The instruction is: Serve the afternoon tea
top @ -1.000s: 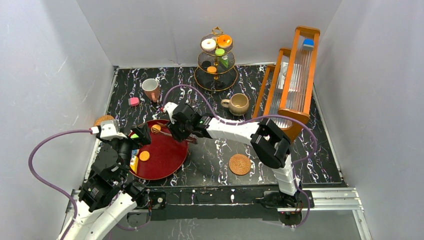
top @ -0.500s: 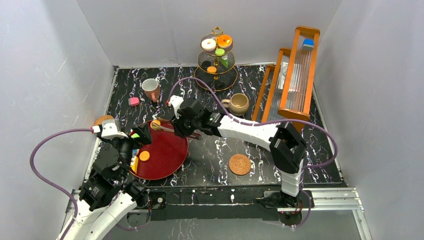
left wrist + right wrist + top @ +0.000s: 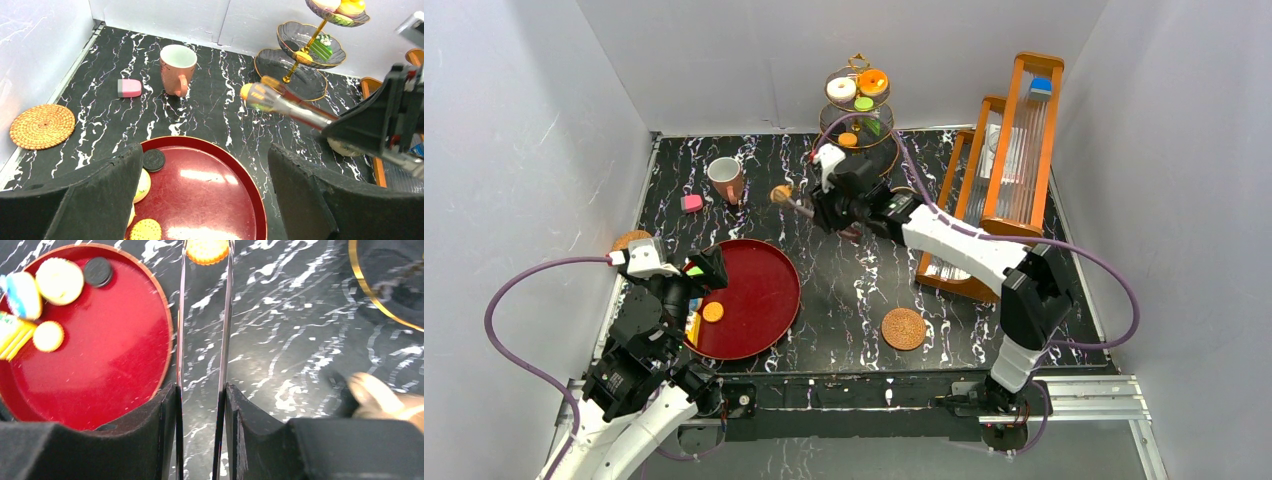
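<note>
Gripping silver tongs (image 3: 226, 315) part-closed, orange cookie (image 3: 207, 251) nipped at tips, R pincer (image 3: 200, 395) should hold squeeze steady approaching gold stand (image 3: 277, 65) at table (image 3: 854, 290) far edge; L pincer (image 3: 205, 170) gapes empty.

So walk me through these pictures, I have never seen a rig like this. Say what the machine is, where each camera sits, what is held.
These are two robot arms bolted at the near edge of a table. One picture looks down from above; the other two come from a camera on each wrist. The right gripper is shut on tongs, which pinch an orange cookie. The left gripper is open and empty over the red tray, which holds more toy pastries. Also on the table: a gold three-tier stand, a pink mug, woven coasters and a wooden rack.
</note>
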Tool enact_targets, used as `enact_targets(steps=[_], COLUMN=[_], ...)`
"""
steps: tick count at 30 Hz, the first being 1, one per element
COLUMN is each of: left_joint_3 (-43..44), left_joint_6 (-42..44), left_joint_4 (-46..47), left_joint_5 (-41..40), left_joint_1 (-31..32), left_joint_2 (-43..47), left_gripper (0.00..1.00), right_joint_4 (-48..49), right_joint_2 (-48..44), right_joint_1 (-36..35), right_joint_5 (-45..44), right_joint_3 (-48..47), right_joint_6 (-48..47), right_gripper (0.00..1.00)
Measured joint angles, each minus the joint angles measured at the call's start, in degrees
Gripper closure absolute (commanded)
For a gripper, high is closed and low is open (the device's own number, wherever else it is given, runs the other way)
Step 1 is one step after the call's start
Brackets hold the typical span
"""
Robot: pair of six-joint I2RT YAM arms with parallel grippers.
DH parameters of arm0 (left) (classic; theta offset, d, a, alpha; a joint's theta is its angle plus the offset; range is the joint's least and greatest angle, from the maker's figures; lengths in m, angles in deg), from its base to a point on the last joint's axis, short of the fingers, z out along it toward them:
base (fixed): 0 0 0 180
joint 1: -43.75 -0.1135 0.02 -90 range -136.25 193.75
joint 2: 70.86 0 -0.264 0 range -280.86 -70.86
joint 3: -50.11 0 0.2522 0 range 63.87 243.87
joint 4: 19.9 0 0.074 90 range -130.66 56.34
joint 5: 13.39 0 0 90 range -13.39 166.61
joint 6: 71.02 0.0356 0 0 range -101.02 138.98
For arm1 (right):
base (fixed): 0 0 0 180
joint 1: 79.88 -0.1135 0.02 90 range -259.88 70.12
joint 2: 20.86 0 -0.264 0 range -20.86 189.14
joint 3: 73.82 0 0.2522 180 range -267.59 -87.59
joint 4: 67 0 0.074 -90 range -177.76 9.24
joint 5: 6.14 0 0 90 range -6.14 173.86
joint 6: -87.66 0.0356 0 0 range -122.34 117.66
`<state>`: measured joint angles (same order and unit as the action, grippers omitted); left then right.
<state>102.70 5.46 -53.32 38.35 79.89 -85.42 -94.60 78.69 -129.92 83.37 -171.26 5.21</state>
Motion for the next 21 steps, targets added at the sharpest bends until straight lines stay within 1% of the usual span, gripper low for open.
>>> enact_targets(steps=[11,15,21], left_joint_3=[0.00,0.00,0.00], left_joint_6=[0.00,0.00,0.00], left_joint_4=[0.00,0.00,0.00], left_joint_5=[0.31,0.42,0.57], left_joint_1=[0.00,0.00,0.00], left_joint_2=[-0.61,-0.81,-0.81], left_gripper=[0.08,0.08,0.08], right_joint_4=[-0.22,-0.26,-0.17], right_joint_2=[-4.61,-4.70,-4.50], right_joint_1=[13.84,16.83,19.41], right_joint_5=[-3.15,-4.13,-4.50], right_joint_3=[0.15,0.15,0.13], right_joint_6=[-0.02,-0.02,0.00], right_gripper=[0.56,0.57,0.56])
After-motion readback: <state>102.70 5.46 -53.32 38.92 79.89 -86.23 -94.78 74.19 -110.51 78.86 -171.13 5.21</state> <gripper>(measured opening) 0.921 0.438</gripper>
